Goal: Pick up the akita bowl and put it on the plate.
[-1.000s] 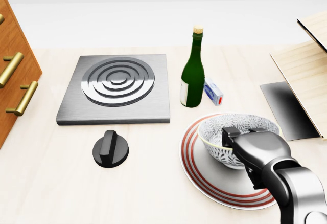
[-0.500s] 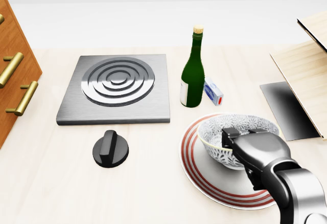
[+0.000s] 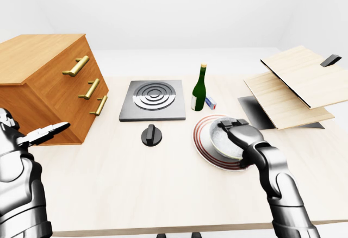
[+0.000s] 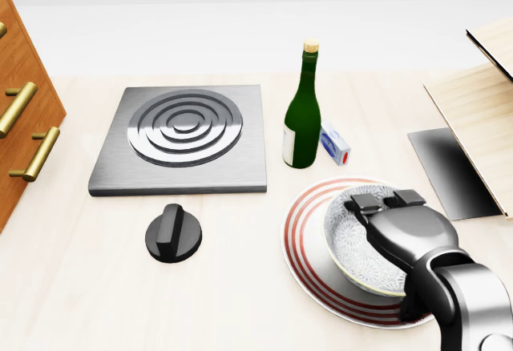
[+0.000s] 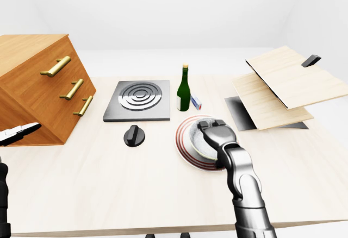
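Head view puts the akita bowl (image 4: 357,251) inside the rings of the red-striped plate (image 4: 303,263), which lies on the worktop (image 4: 232,303) right of its middle, just below the green bottle (image 4: 303,110) in that view. I judge the carrying done or all but done: the bowl looks to be resting on the plate. It seems tipped a little toward the camera, though, and I cannot see its foot to confirm it is seated. What I take to be left is letting go and lifting clear. My right robot hand (image 4: 409,235) lies across the bowl's right side, with two dark fingertips (image 4: 365,202) hooked at the rim's upper edge. The thumb shows only in part below the hand, and the inside of the grip is hidden under the hand, so I cannot tell whether it is clamped on the bowl or slack. Hand and forearm also cover the plate's lower right rim. In the left-eye view my left robot hand (image 3: 48,133) shows by the worktop's left edge, fingers stretched out, holding nothing
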Robot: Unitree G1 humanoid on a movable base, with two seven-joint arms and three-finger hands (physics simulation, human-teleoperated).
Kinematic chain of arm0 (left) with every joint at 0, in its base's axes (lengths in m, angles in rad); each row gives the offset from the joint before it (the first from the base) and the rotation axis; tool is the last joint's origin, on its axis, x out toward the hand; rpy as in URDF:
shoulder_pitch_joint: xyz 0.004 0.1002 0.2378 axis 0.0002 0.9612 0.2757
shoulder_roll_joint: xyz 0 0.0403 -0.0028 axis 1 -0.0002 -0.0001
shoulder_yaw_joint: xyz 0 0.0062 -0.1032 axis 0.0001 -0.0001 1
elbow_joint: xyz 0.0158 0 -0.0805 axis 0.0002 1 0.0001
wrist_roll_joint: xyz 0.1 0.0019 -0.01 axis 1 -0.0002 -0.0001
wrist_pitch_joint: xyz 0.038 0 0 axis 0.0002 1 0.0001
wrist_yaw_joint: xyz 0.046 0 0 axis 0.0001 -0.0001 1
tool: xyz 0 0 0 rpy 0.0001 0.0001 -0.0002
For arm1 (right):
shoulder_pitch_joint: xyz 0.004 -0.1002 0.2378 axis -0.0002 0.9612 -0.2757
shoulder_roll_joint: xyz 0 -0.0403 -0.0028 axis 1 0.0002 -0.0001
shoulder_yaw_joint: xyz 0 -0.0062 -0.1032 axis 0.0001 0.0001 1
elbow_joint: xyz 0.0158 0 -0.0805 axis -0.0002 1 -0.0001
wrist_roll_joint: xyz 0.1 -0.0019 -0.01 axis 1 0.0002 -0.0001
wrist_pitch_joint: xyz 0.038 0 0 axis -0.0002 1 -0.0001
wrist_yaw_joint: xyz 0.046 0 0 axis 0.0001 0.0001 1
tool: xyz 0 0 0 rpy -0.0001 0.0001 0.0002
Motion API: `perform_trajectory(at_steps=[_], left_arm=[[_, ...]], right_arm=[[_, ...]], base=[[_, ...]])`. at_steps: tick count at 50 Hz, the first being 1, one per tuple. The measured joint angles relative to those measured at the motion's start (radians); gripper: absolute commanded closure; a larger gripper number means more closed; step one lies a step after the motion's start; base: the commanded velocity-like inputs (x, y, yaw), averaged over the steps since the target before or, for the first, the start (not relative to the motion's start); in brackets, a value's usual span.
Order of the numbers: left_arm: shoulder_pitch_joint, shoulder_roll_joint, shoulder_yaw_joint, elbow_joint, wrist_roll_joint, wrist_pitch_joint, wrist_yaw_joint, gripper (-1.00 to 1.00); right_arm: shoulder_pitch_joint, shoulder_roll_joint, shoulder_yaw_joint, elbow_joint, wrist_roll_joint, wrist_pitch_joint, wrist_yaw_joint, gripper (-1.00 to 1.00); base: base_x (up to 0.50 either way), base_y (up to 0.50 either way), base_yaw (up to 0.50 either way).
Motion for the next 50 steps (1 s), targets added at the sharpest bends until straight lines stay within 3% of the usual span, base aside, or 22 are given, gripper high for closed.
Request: perform_trajectory(at_steps=[33,50], left_arm=[[0.0,0.002,0.001,0.001,-0.002,0.002,-0.001,-1.0],[0.002,0.002,0.003,-0.003,-0.003,0.007,-0.003,-1.0]], right_arm=[[-0.017,-0.011,-0.017,-0.042,0.014,0.0,0.0,-1.0],[0.024,0.003,-0.041,-0.229,0.078,0.0,0.0,-1.0]], base=[[0.0,0.0,0.0],[0.0,0.0,0.0]])
